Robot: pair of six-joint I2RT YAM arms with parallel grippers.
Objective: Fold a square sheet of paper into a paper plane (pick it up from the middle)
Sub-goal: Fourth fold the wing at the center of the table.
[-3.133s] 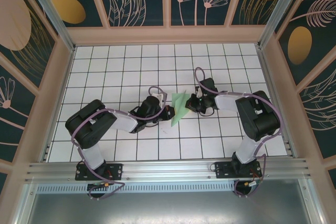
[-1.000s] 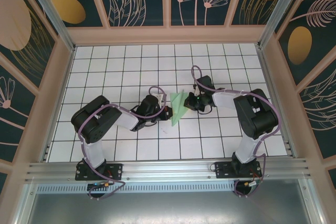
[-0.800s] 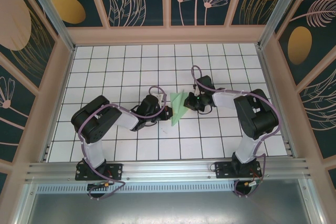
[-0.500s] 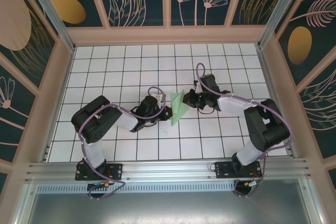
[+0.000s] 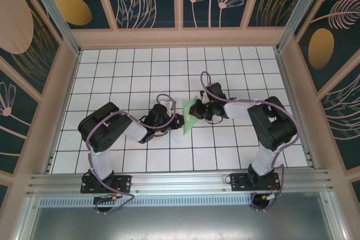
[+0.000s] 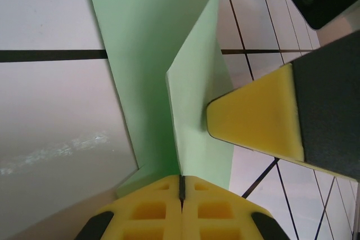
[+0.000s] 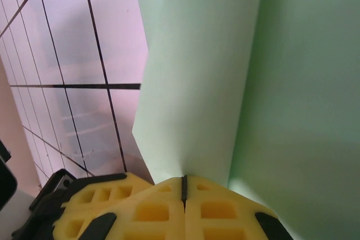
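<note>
Counted: one partly folded sheet of mint-green paper [image 5: 189, 122] at the frame's centre, two robot arms, the left arm [image 5: 104, 133] at lower left and the right arm [image 5: 270, 125] at right, two grippers, the left gripper [image 5: 179, 121] and the right gripper [image 5: 198, 108], each with two yellow pads [image 7: 152, 206], and one white gridded table [image 5: 112, 71].

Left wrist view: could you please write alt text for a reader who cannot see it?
The left gripper is shut on a crease of mint-green paper, which extends away over a white gridded table. Another yellow-padded finger sits at the paper's right edge.
</note>
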